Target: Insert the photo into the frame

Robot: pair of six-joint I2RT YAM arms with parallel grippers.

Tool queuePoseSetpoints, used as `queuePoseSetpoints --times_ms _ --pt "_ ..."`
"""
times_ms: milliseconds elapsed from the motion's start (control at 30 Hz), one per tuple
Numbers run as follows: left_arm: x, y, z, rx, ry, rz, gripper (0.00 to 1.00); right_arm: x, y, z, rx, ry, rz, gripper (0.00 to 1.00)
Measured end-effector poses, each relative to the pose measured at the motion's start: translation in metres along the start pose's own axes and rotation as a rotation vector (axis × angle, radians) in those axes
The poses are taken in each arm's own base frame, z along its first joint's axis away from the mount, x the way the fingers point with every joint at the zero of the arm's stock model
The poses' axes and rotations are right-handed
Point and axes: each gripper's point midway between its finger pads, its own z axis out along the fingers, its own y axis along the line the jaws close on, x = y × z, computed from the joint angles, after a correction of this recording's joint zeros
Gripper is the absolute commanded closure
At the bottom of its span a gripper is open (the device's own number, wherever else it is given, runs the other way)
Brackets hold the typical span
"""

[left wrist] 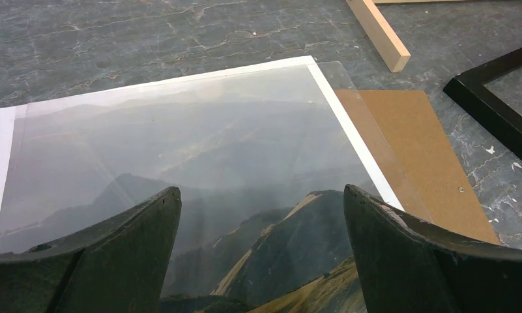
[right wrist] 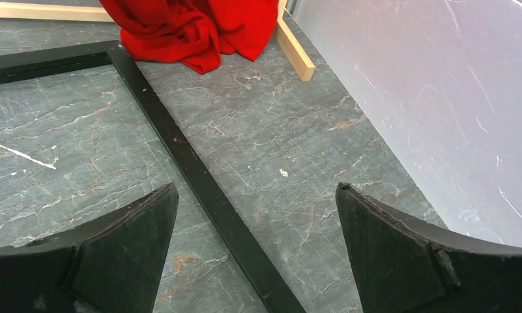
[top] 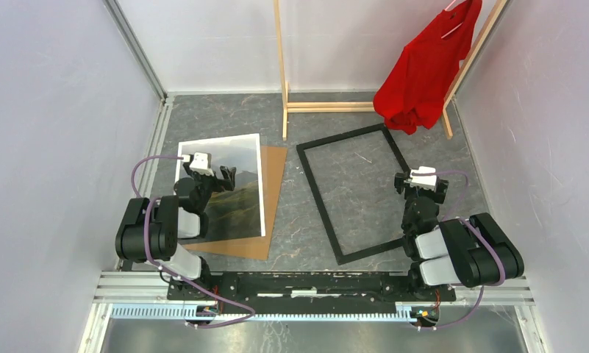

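The photo [top: 236, 184] lies face up on the table at the left, dark green hills under grey sky with a white border; it also fills the left wrist view [left wrist: 180, 150]. The black frame [top: 315, 187] lies flat, black face up, right of centre. Its right rail [right wrist: 193, 169] runs between the right fingers. My left gripper [top: 219, 175] is open and empty, above the photo's middle. My right gripper [top: 420, 179] is open and empty, above the frame's right rail.
A brown backing board [top: 273, 191] lies under the photo, showing past its right edge [left wrist: 414, 143]. A wooden clothes rack [top: 284, 73] with a red shirt [top: 423, 70] stands at the back. White walls enclose the left, back and right sides.
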Motion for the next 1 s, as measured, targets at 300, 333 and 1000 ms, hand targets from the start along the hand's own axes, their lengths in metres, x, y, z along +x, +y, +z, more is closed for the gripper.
queuePoseSetpoints --times_ms 300,333,1000 --pt "0.000 0.000 0.000 0.000 0.000 0.000 0.00 0.000 0.000 0.000 0.000 0.000 0.000 0.02" --pt "0.000 0.000 0.000 0.000 0.000 0.000 0.00 0.000 0.000 0.000 0.001 0.000 0.000 0.02" --pt "-0.102 0.025 0.024 -0.059 0.251 -0.057 0.00 -0.030 0.005 0.023 0.132 0.289 0.378 0.02"
